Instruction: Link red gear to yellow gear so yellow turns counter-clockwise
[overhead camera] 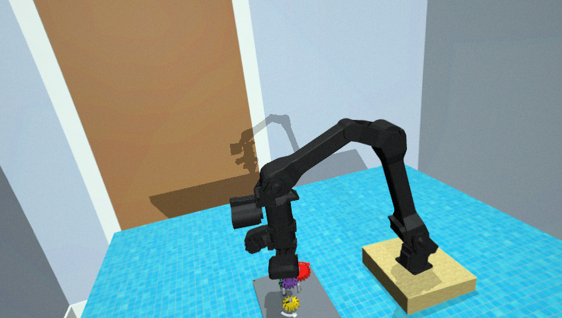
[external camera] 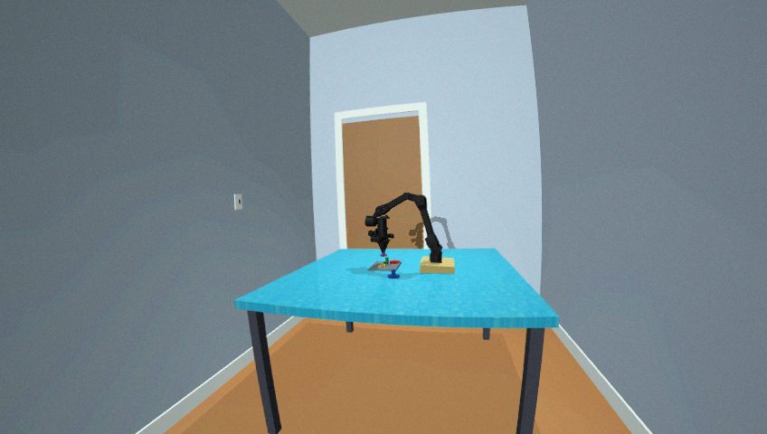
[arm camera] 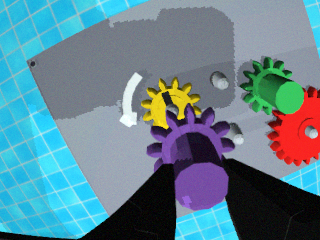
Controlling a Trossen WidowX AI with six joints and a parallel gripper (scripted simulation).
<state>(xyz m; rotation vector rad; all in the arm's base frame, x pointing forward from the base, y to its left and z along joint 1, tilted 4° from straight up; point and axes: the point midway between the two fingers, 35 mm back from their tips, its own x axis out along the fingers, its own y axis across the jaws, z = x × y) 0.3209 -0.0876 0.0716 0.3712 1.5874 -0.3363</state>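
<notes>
My gripper [arm camera: 198, 172] [external camera: 383, 251] is shut on the purple gear [arm camera: 192, 142] [overhead camera: 289, 282] by its knob and holds it above the grey board [arm camera: 85, 150] [overhead camera: 266, 293]. In the wrist view the purple gear covers part of the yellow gear [arm camera: 162, 107] [overhead camera: 291, 303]. The green gear [arm camera: 265, 90] is on the board beside the red gear [arm camera: 300, 132] [overhead camera: 303, 271]. One empty peg [arm camera: 219, 80] stands between yellow and green; another empty peg [arm camera: 235, 134] is just right of the purple gear. The blue gear [external camera: 393, 273] stands on the table.
The white arrow [arm camera: 131, 100] [overhead camera: 289, 314] lies beside the yellow gear. The green gear's tall knob [arm camera: 289, 97] rises from the board. The arm's wooden base block [overhead camera: 437, 281] [external camera: 437, 265] is right of the board in the top and exterior views. The blue tiled table [overhead camera: 177, 267] surrounds the board.
</notes>
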